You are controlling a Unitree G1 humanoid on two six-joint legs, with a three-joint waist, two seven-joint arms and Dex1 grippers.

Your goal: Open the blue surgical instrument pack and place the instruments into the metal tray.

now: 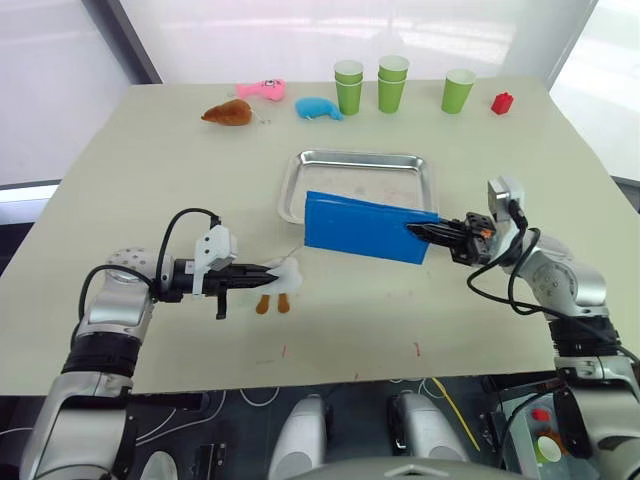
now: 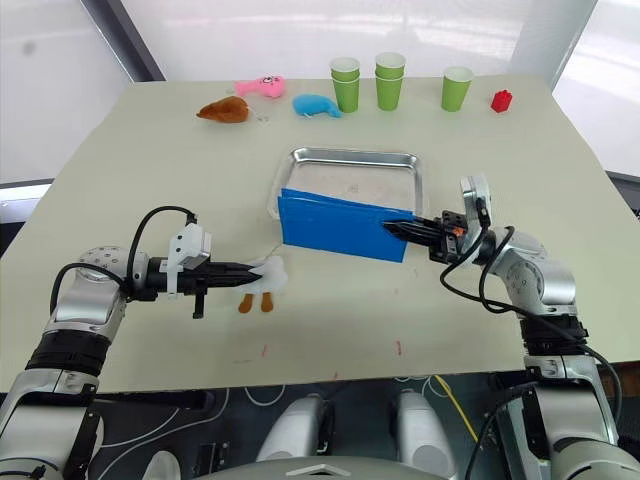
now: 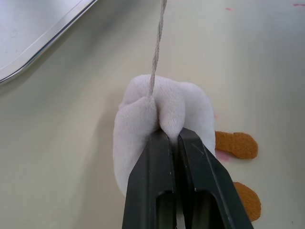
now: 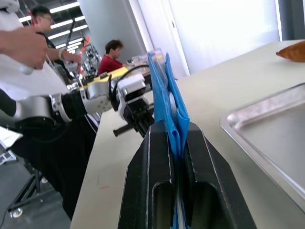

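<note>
While the right gripper (image 1: 418,230) clamps one end of the blue surgical instrument pack (image 1: 368,227), the pack stands on edge, lifted over the near rim of the metal tray (image 1: 356,183). In the right wrist view the two black fingers (image 4: 147,183) press the blue fabric folds (image 4: 169,107) tightly between them, so this claw is clenched on the pack. The pack runs leftward from the gripper, hiding the tray's near edge in the head views; whether its lower edge touches the table (image 1: 120,170) cannot be told. The pack is folded shut, and only a pale part of its contents shows between the folds.

The left gripper (image 1: 268,271) reaches toward the centre of the table, near and left of the pack. Its fingers (image 3: 157,186) are pinched together on a small white plush toy (image 1: 283,278) with orange feet (image 3: 237,144), which lies on the table. A thin grey cord (image 3: 157,47) runs from the toy's top toward the tray. The toy sits near the tray's near left corner but apart from it.

Along the far edge of the table stand three groups of green cups (image 1: 391,84), with a red block (image 1: 502,102) to their right. To their left lie a small blue plush toy (image 1: 318,108), a pink plush toy (image 1: 262,90) and a brown plush toy (image 1: 228,113).

In the right wrist view, people (image 4: 110,57) appear in the background beyond the table.
</note>
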